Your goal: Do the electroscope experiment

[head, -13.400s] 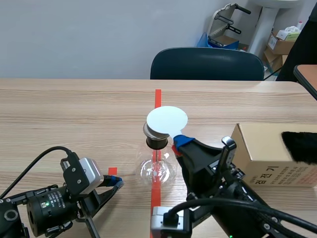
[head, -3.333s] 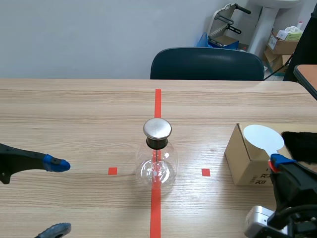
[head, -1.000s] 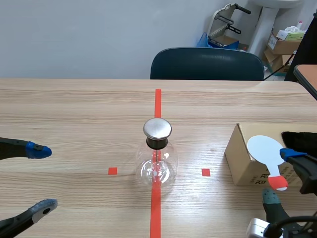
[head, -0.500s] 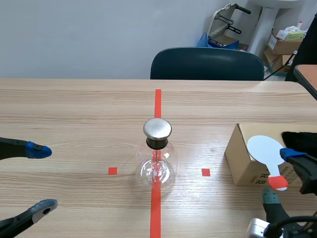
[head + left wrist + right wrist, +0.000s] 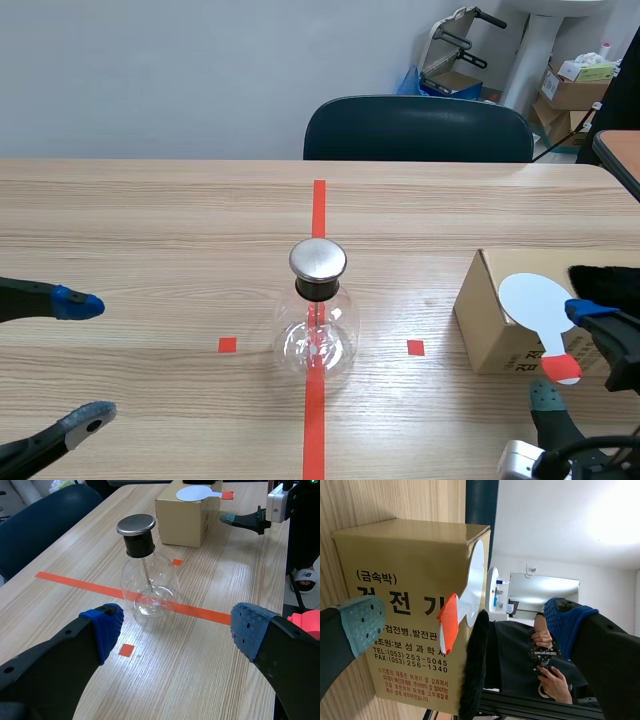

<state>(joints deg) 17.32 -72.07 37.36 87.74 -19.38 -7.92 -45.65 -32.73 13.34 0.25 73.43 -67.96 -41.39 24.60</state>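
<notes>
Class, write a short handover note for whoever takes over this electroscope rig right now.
Left gripper open, empty, left of the flask.
Right gripper open around the paddle's red handle, not gripping.
Flask on the red line, mid-table; paddle lies on the box by the black fur.
Done: paddle held at the flask's metal cap earlier, now back on the box.
Left: probably just retracting the arms.

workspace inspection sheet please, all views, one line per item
surface: wooden table, orange-red tape marks
job's things: glass electroscope flask upright on the centre tape line; white paddle lying on the cardboard box; black fur against the box
clutter: nothing seen
tools: left tool open, flask ahead of it; right tool open, paddle handle between its fingers, ungripped
cables: black cable behind the right tool
surroundings: dark chair, stacked boxes
</notes>
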